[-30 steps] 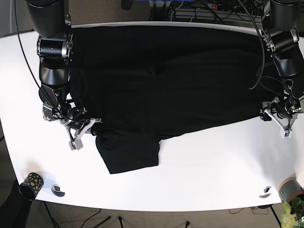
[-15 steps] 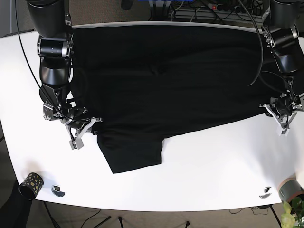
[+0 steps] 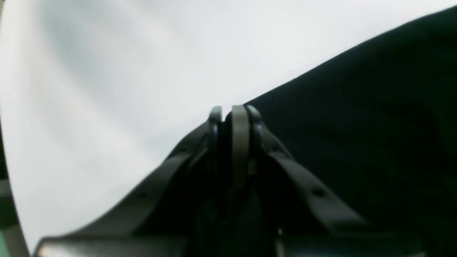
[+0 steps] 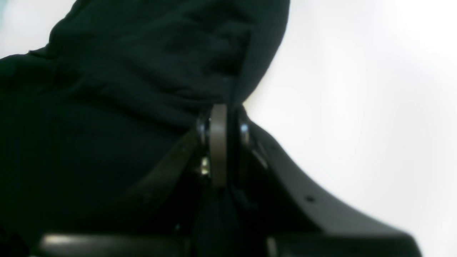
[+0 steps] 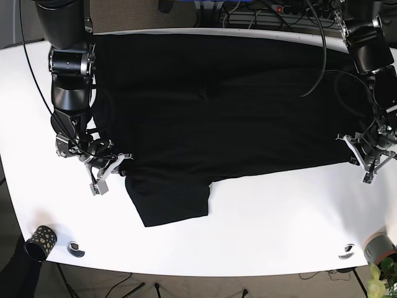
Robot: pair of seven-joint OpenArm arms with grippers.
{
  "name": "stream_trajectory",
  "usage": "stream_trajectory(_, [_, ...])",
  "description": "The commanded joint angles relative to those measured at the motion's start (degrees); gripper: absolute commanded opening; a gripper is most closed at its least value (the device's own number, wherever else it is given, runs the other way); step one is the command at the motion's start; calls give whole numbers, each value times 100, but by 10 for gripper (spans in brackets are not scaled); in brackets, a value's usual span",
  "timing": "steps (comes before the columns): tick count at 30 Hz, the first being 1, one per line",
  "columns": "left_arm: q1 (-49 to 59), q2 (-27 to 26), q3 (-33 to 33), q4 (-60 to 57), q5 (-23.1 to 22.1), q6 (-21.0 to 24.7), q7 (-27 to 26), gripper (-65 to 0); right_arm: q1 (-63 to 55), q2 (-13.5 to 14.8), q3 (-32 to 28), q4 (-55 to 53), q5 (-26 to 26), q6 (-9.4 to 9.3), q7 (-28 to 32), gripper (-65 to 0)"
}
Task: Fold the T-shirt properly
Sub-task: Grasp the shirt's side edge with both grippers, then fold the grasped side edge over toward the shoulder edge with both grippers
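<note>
While you scan the base view from its left edge to its right, these are the things you have in front of you:

Cup: a small dark speckled cup (image 5: 41,238) stands at the table's near left corner, well apart from the cloth.

Right gripper: your right gripper (image 5: 110,171) sits low at the shirt's left edge, just above the sleeve. In the right wrist view its fingers (image 4: 218,142) are pressed together with black cloth pinched between them.

T-shirt: the black T-shirt (image 5: 217,105) lies spread flat across the far half of the table, its length running left to right. One sleeve (image 5: 170,198) sticks out toward the near edge on the left.

Table: the white table (image 5: 260,223) shows bare along the near side.

Left gripper: your left gripper (image 5: 367,160) is at the shirt's right edge. In the left wrist view its fingers (image 3: 240,139) stand closed against each other at the hem, where black cloth meets white tabletop; you cannot tell for certain whether cloth is caught between them.
</note>
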Motion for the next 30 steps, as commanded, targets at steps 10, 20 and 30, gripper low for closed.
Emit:
stream_trajectory(10, [282, 459, -1324, 1218, -81, -9, -79, -200, 189, 71, 29, 104, 98, 56, 111, -639])
stream_trajectory(20, [-254, 511, -1500, 180, -20, 35, -79, -179, 189, 71, 29, 104, 98, 56, 111, -639])
stream_trajectory(30, [-1362, 186, -1491, -1868, -29, 35, -123, -179, 181, 71, 29, 104, 98, 56, 111, -639])
